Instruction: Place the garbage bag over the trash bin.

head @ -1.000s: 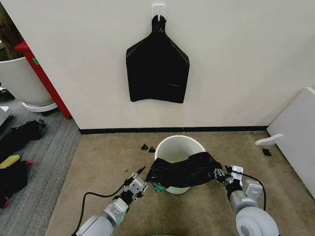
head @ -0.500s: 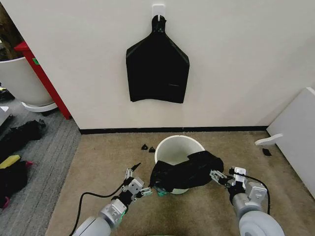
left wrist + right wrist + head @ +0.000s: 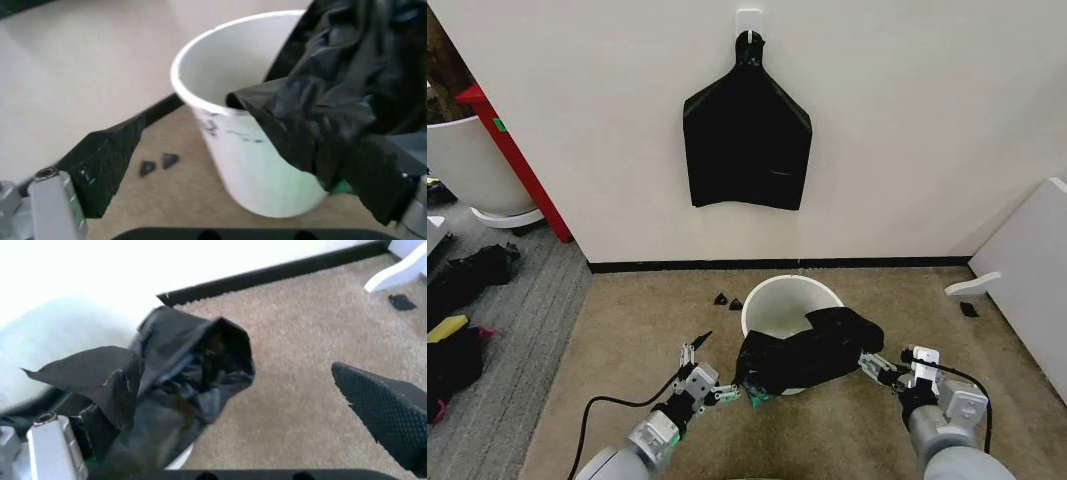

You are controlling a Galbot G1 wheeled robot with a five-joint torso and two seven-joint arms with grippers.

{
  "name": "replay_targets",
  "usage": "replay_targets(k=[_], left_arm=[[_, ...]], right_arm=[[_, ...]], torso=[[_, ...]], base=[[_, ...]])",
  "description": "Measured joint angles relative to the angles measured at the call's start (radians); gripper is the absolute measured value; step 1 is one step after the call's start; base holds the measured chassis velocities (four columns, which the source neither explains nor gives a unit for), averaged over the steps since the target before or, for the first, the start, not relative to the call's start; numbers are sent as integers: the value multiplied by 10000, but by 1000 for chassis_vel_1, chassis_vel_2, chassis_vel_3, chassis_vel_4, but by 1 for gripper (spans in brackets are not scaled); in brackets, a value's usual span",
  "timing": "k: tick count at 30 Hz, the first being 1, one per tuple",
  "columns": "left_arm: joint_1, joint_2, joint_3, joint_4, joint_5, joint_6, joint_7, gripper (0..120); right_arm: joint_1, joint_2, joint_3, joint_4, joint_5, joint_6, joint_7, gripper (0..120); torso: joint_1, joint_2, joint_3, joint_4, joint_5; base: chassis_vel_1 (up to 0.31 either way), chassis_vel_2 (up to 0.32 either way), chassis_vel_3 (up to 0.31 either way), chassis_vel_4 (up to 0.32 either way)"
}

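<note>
The garbage bag (image 3: 807, 350) drapes over the trash bin's (image 3: 772, 300) front rim at lower centre. The left pincer (image 3: 710, 380) gapes beside its left end. The right pincer (image 3: 882, 368) stands apart at its right end.

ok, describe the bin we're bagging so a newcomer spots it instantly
Start at the white wall where a flat black bunch of bags hangs from a hook. Directly below, on the tan carpet, stands the trash bin, a small round cream-white bucket. Unlike the larger white planter pot far left, it has the crinkled garbage bag draped over its near rim.
</note>
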Motion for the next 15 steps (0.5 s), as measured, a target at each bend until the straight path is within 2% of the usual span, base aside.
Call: replay_targets(k=[5, 15], left_arm=[[265, 138, -92, -320, -288, 111, 87, 100], [-53, 228, -363, 222, -417, 4, 49, 100]], right_arm=[[66, -21, -32, 248, 12, -85, 101, 100], [60, -124, 97, 451, -48, -109, 42, 100]], torso=[[0, 0, 0, 1, 1], [0, 0, 1, -2, 0]], base=[[0, 0, 0, 0], [0, 0, 0, 0]])
